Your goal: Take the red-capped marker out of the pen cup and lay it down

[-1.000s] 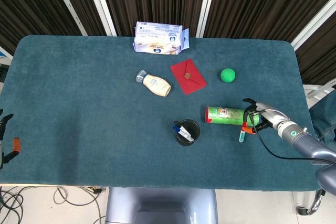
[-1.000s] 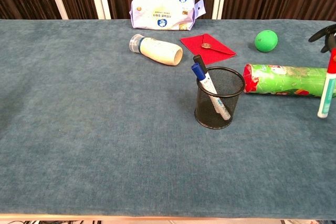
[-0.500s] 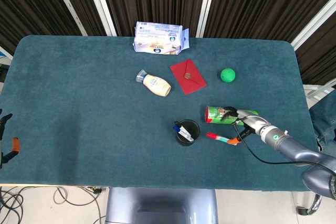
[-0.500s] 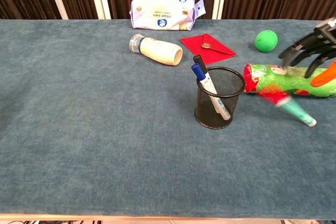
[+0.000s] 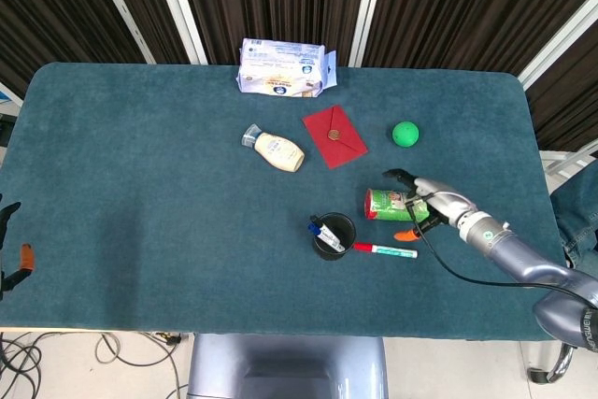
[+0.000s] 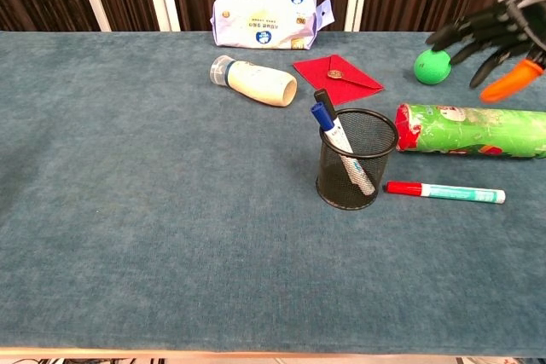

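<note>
Chest view: red-capped marker (image 6: pixel 444 191) lies flat beside pen cup (image 6: pixel 357 159); right hand (image 6: pixel 495 36) empty.

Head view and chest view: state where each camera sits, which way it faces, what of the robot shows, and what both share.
Head view: high above the near edge, looking steeply down on the table; shows the right hand with its forearm, and the left hand at the frame's left edge.
Chest view: low at the near edge, looking across the cloth toward the curtains; only the right hand shows.
Shared: pen cup, red-capped marker lying beside it, green can.
</note>
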Robot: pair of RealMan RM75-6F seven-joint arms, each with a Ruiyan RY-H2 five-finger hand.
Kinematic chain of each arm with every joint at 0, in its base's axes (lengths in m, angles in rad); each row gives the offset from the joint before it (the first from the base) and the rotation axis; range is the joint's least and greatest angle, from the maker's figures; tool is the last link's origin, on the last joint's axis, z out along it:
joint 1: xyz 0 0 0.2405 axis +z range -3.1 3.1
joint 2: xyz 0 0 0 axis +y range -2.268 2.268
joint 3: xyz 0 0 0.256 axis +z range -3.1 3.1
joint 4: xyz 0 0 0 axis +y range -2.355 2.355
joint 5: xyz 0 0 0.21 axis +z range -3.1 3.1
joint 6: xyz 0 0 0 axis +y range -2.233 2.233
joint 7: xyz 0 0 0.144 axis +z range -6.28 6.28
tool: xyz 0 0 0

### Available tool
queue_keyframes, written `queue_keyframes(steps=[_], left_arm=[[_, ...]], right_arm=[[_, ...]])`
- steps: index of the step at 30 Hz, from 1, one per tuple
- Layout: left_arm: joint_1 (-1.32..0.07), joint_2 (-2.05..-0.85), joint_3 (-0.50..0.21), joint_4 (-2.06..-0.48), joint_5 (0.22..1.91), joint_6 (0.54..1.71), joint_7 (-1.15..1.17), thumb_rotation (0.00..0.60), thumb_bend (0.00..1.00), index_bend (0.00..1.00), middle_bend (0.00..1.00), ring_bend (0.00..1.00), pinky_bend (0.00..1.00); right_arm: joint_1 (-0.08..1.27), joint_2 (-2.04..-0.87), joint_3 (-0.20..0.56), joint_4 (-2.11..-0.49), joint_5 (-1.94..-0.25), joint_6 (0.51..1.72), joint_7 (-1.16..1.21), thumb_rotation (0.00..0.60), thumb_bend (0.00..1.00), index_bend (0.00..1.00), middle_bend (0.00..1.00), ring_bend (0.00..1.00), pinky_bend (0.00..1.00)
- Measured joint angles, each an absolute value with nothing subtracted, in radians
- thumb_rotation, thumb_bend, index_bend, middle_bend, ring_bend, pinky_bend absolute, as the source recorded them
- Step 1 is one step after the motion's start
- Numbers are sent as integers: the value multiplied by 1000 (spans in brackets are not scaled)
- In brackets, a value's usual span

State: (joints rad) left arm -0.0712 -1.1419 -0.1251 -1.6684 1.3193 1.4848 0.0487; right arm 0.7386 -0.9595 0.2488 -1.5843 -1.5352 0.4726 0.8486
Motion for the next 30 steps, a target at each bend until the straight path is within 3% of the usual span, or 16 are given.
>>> queue_keyframes(steps=[3,9,16,23,30], left_arm=[[-72,-1142,-124,-1669,1318,1482,50,600,525,121,0,54,62],[-73,-1144,-120,-1671,1321,1479,62,600,525,121,0,54,53],[-75,-1145,-118,-1673,1327,1480,69,600,525,121,1,54,44],[-73,-1142,-118,-1672,1334,1484,59,600,525,122,1,53,43],[-71,-1142,-115,-1670,1345,1493,58,600,526,124,3,53,42]], right_arm=[[698,-970,254,-1580,-1495,577,688,600,118,92,0,100,230],[560,-976,247,-1637,-1422,901,324,600,119,93,0,95,230],[358,-1012,175,-1688,-1440,1243,73,600,118,92,0,94,230],[212,-1152,94,-1610,-1485,1454,-96,600,118,92,0,94,230],[146,-1239,42,-1527,-1514,1518,-126,600,118,92,0,94,230]])
